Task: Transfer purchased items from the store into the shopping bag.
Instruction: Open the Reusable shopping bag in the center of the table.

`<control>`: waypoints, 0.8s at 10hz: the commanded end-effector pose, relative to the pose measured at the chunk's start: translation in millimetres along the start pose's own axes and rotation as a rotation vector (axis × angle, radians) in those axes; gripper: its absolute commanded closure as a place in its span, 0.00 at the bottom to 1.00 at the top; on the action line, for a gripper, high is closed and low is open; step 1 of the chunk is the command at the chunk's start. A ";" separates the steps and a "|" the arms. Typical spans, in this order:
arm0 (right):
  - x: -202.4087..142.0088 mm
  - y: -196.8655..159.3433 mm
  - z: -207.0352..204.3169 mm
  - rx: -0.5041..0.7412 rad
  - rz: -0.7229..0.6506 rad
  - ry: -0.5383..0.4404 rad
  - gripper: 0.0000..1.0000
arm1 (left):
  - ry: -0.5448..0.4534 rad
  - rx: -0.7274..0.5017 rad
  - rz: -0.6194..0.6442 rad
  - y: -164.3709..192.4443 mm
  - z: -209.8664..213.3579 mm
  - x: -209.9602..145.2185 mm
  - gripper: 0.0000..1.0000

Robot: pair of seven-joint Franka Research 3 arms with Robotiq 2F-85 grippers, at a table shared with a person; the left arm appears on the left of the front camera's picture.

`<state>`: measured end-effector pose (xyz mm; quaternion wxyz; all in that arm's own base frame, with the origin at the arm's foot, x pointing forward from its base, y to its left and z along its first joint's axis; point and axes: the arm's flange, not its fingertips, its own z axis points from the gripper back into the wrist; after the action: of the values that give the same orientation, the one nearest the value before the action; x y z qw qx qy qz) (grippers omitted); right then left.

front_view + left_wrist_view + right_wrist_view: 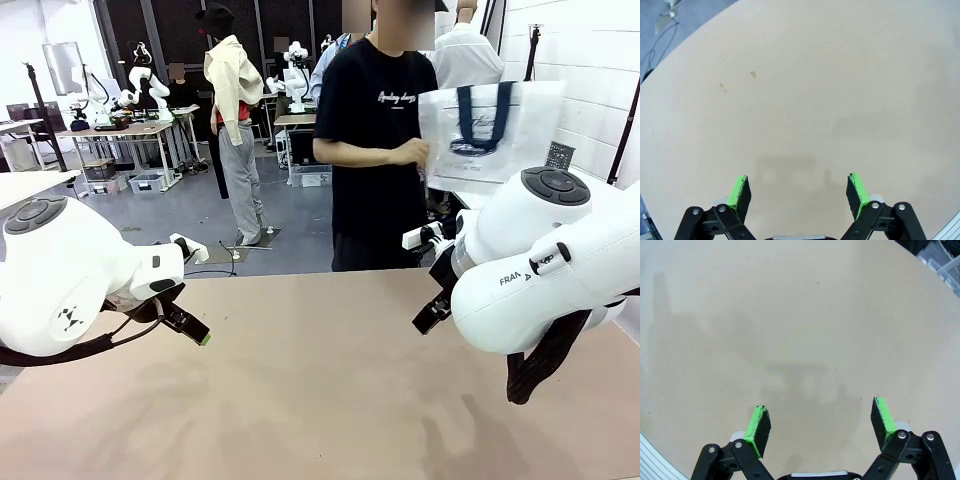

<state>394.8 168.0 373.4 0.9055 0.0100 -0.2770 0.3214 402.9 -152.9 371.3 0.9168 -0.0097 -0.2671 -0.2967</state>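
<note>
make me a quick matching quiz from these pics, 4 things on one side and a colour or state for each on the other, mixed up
Things:
1 shopping bag
2 robot's left hand
3 table
4 person's T-shirt

Colour or state:
a tan
b held up in the air at the far side
c open, nothing between its fingers
d black

Pairs: 1-b, 2-c, 3-a, 4-d

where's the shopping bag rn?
Front view: the shopping bag is off the table, held up in the person's hand at the far side, right of centre, above the right arm in the picture.
</note>
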 end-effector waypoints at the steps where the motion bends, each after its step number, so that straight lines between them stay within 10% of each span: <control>1: 0.0 -0.1 0.0 0.000 0.000 0.000 0.00 | 0.000 0.000 0.004 1.6 0.1 -0.4 0.00; 8: 0.0 -0.1 0.0 0.000 0.000 0.000 0.00 | 0.000 0.000 0.004 1.6 0.1 -0.4 0.00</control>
<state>394.8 168.0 373.4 0.9055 0.0100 -0.2770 0.3214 402.9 -152.9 371.3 0.9168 -0.0097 -0.2671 -0.2967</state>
